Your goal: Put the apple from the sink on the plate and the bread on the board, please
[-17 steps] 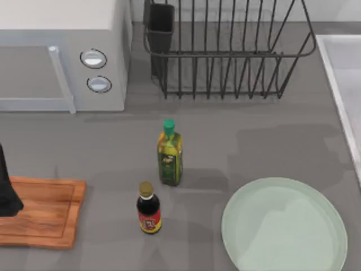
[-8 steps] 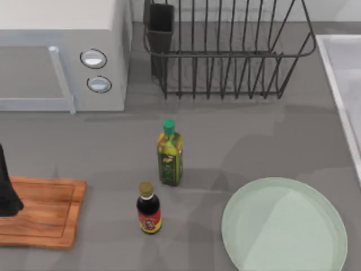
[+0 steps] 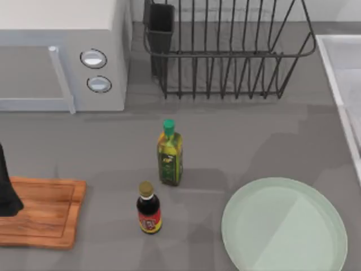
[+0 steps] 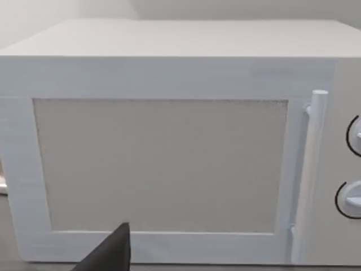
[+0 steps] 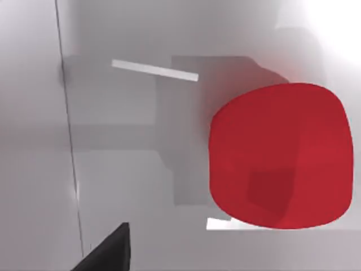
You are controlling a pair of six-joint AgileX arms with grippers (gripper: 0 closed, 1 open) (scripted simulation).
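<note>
The red apple (image 5: 279,155) lies on the pale floor of the sink, close under my right wrist camera. A dark tip of my right gripper (image 5: 110,251) sits beside the apple, apart from it. In the top view the sink (image 3: 338,84) runs along the right edge. The mint-green plate (image 3: 284,226) lies bare at the front right. The wooden board (image 3: 48,212) lies at the front left, with my left arm (image 3: 7,186) standing dark over its left end. A dark tip of my left gripper (image 4: 110,254) faces the microwave door. The bread is out of view.
A white microwave (image 3: 62,53) stands at the back left and a black wire dish rack (image 3: 225,51) at the back middle. An olive oil bottle (image 3: 169,153) and a small dark sauce bottle (image 3: 149,209) stand between board and plate.
The shadows across the plate and the counter near the sink have shifted. My left arm, the bottles, the plate and the board have not moved.
</note>
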